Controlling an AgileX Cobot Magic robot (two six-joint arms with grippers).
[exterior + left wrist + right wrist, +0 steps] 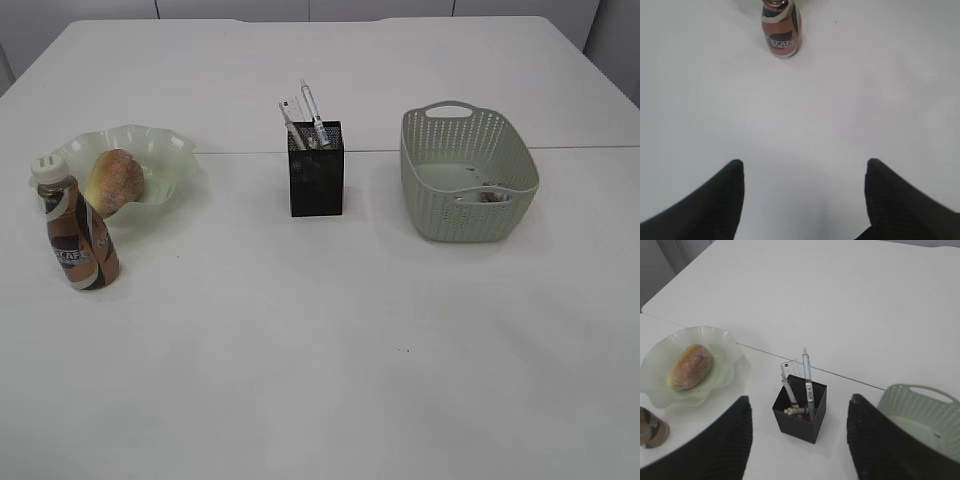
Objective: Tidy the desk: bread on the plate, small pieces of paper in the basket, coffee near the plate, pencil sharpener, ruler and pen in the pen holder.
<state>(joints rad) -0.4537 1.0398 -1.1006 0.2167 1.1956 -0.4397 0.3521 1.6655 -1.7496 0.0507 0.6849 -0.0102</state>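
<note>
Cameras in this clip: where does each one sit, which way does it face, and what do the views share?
Exterior view: raised at the front, slanting down at plate, pen holder, basket; no arm shows.
Left wrist view: above the open left gripper, facing the coffee bottle.
Right wrist view: above the open right gripper, facing pen holder, bread, basket.
All three show the coffee bottle.

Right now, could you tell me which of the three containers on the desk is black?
The pen holder, in the middle; the plate and the basket beside it are pale green.
</note>
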